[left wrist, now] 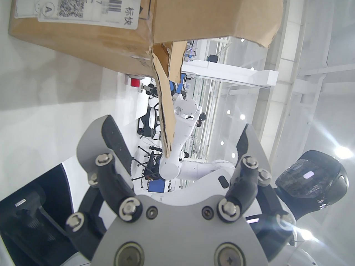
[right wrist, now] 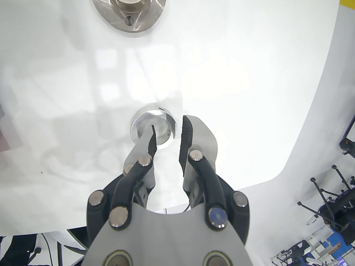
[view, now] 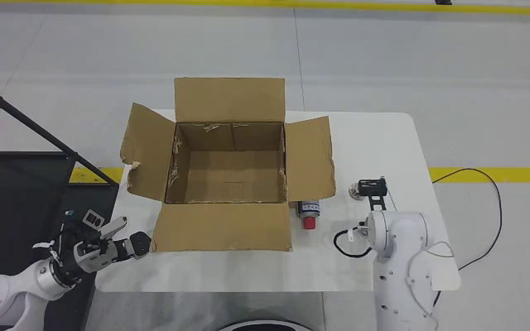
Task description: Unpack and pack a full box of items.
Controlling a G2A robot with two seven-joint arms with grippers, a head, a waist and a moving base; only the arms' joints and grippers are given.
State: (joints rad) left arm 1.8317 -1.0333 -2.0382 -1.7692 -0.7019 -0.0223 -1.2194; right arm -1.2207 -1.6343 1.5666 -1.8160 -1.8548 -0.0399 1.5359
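left tool [view: 128, 238] is hanging off the desk's [view: 389, 141] near left corner, jaws spread wide and holding nothing. it is probably parked there to keep clear of the box [view: 224, 227].

the box is sitting mid-desk with its four flaps [view: 310, 157] folded outward, leaving the mouth free for lifting items out and dropping them back. its floor is lying bare.

a red-capped cylinder [view: 309, 212] is lying on the desk just beside the box's near right corner, so it is judged to be unpacked.

right tool [right wrist: 168, 123] is poised over a metal ring [right wrist: 138, 124] on the desk right of the box. its fingers [right wrist: 184, 139] are part-open and straddling the ring's wall, one inside the bore and one outside, with no pinch evident. such a hold is suiting a thin-walled part. a flange [right wrist: 127, 4] is lying apart from the ring, further along the desk.

the top view is giving the layout and the bare box floor. the left wrist view is adding the box's outer side with its label [left wrist: 83, 1], a torn flap edge, and the cylinder beyond the corner. the right wrist view is revealing the finger-in-bore arrangement.
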